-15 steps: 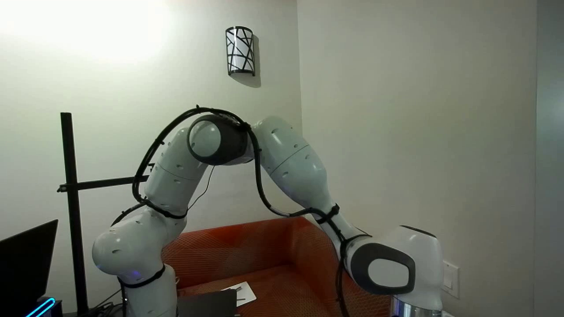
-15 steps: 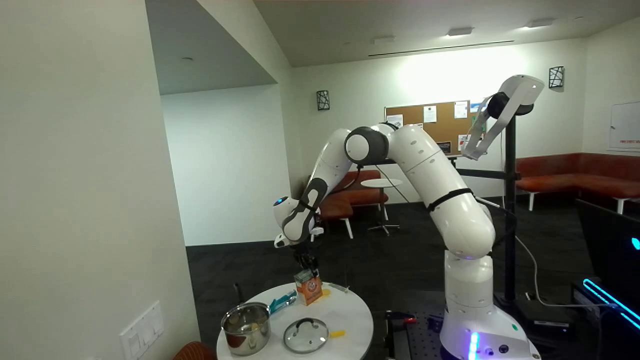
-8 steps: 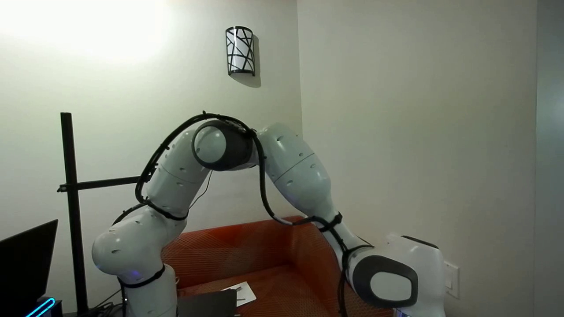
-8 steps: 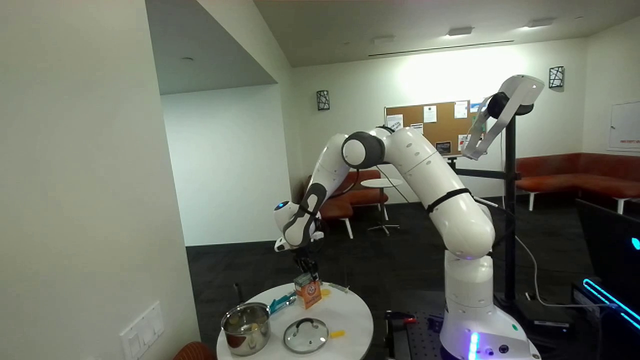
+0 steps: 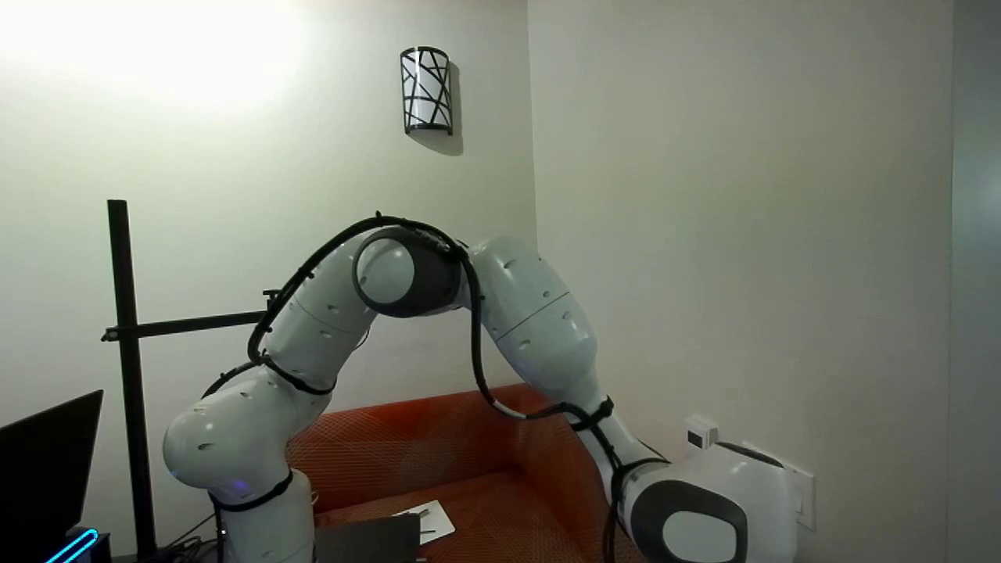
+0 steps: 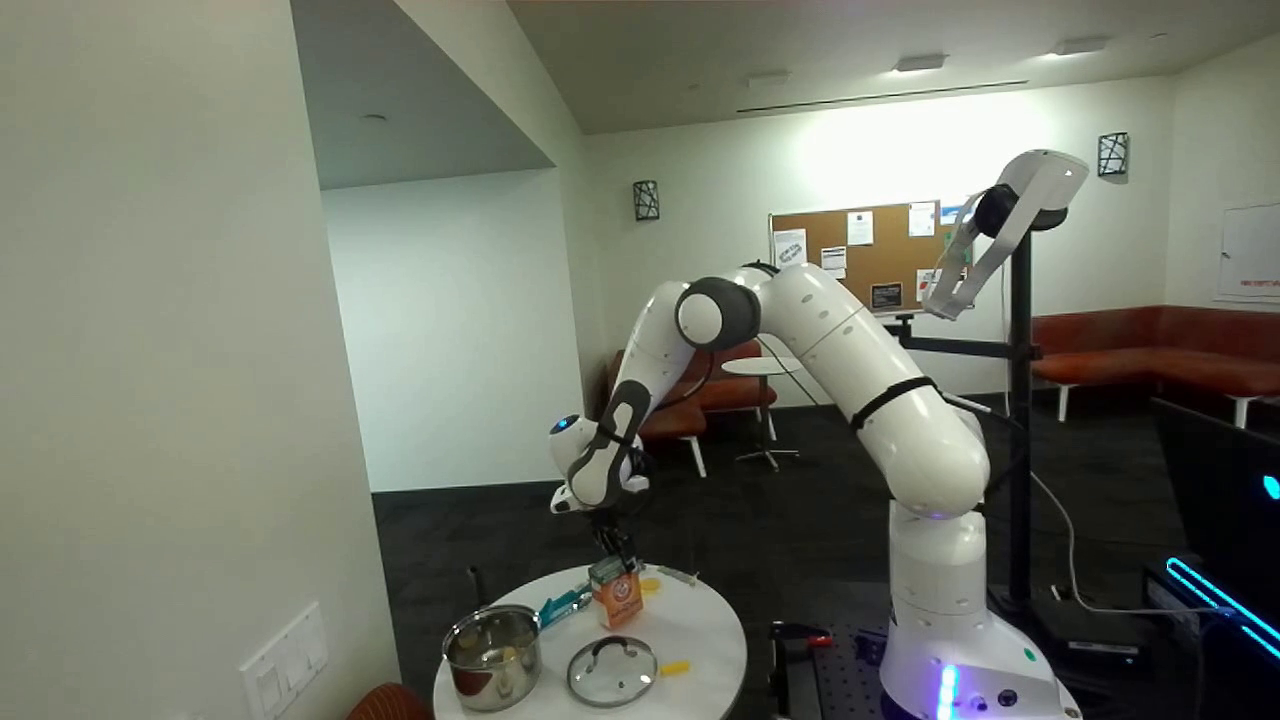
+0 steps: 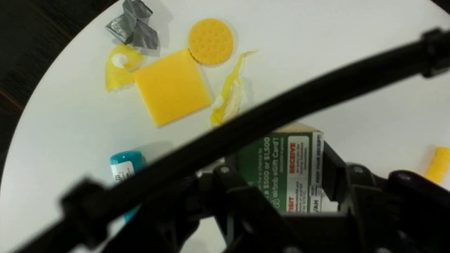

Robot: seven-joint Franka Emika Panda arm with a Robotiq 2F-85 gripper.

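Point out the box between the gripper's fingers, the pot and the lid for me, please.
Box (image 6: 618,598): in an exterior view, on its orange front.
Pot (image 6: 494,687): in an exterior view, on its outer wall.
Lid (image 6: 614,681): in an exterior view, on its glass.

We see an orange rectangular cardboard box (image 6: 618,602) with a round red emblem (image 6: 622,588) on its broad face; a green-and-white printed panel (image 7: 270,172) faces us in the wrist view. It is held from above, leaning slightly, at the round white table (image 6: 706,630); whether its base touches, we cannot tell.
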